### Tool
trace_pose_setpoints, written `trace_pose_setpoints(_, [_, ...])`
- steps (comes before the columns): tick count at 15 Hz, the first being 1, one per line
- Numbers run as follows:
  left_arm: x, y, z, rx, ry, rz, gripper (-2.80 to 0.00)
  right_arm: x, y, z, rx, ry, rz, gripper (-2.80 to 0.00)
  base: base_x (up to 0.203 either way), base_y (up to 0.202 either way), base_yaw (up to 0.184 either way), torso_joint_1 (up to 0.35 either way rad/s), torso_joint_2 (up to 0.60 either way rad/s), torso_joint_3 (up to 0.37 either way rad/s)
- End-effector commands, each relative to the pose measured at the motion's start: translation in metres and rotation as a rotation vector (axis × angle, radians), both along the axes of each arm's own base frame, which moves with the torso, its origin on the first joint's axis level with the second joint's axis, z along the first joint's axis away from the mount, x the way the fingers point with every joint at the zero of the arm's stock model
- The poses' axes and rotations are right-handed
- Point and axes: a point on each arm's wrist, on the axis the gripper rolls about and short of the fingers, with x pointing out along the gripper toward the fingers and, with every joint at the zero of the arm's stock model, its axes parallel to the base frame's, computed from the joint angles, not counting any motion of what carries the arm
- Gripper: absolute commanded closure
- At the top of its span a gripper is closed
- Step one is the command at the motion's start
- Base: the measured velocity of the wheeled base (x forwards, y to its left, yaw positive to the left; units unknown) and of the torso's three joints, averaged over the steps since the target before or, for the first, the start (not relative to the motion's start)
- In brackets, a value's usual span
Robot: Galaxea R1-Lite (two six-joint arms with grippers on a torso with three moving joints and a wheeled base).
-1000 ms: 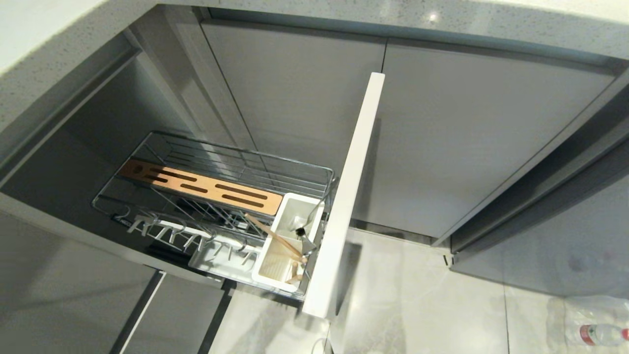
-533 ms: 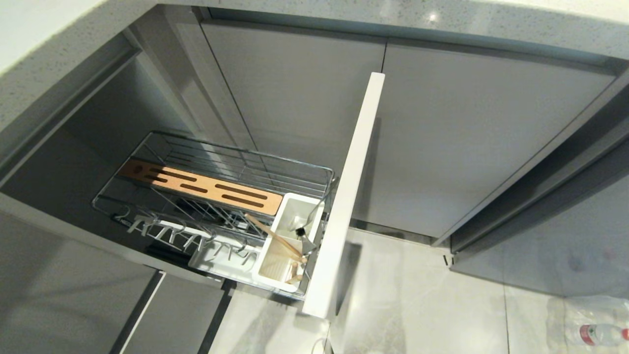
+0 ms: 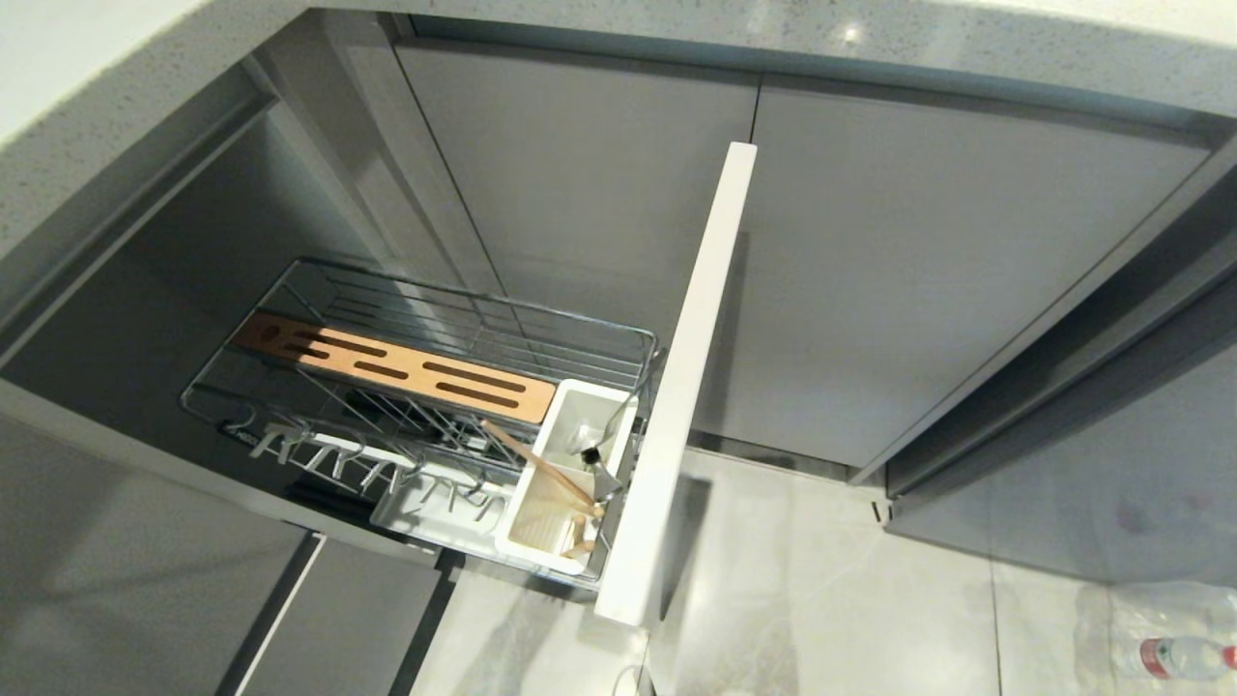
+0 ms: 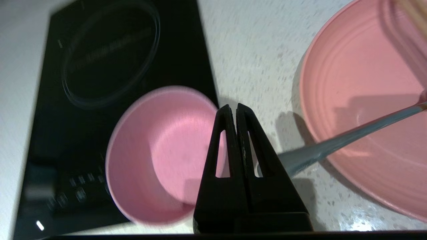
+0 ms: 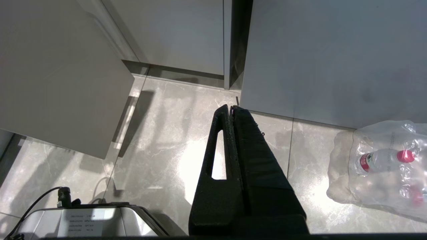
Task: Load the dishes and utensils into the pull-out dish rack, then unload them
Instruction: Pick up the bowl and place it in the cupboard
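The pull-out dish rack [image 3: 454, 319] stands drawn out of the cabinet, with its brown slotted strip [image 3: 387, 367] and white caddy [image 3: 527, 527] behind the narrow white front [image 3: 686, 387]. A wooden stick leans in the caddy. Neither arm shows in the head view. My left gripper [image 4: 232, 106] is shut and empty above the speckled counter, between the pink bowl [image 4: 156, 153] and the pink plate [image 4: 360, 100]. The silver fork [image 4: 333, 145] lies across the plate's rim, its handle reaching toward the fingers. Pale chopsticks [image 4: 413, 10] show blurred on the plate's far side. My right gripper [image 5: 231, 107] hangs shut over the floor.
A black induction hob [image 4: 110, 50] lies under part of the bowl. Grey cabinet doors surround the rack. A plastic-wrapped pack of water bottles [image 5: 383, 163] sits on the tiled floor at the right, and my own base [image 5: 86, 220] shows below the right arm.
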Motion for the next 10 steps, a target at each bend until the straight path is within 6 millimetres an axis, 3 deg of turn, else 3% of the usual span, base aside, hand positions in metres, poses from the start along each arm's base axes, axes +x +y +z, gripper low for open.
trace_pose_setpoints(1, [-0.0015, -0.0026, -0.0035, -0.044, -0.016, 0.017, 0.00, 0.0001, 0.0000, -0.0004, 0.000, 0.002, 0.000, 0.00, 0.000, 0.000, 0.000, 0.000, 0.00, 0.000])
trace_pose_setpoints(9, [-0.0060, -0.0113, -0.0083, -0.112, -0.067, 0.073, 0.00, 0.0001, 0.0000, -0.0004, 0.000, 0.002, 0.000, 0.00, 0.000, 0.000, 0.000, 0.000, 0.00, 0.000])
trace_pose_setpoints(10, [-0.0060, -0.0111, -0.0084, -0.113, -0.066, 0.074, -2.09, 0.0001, 0.0000, -0.0004, 0.000, 0.002, 0.000, 0.00, 0.000, 0.000, 0.000, 0.000, 0.00, 0.000])
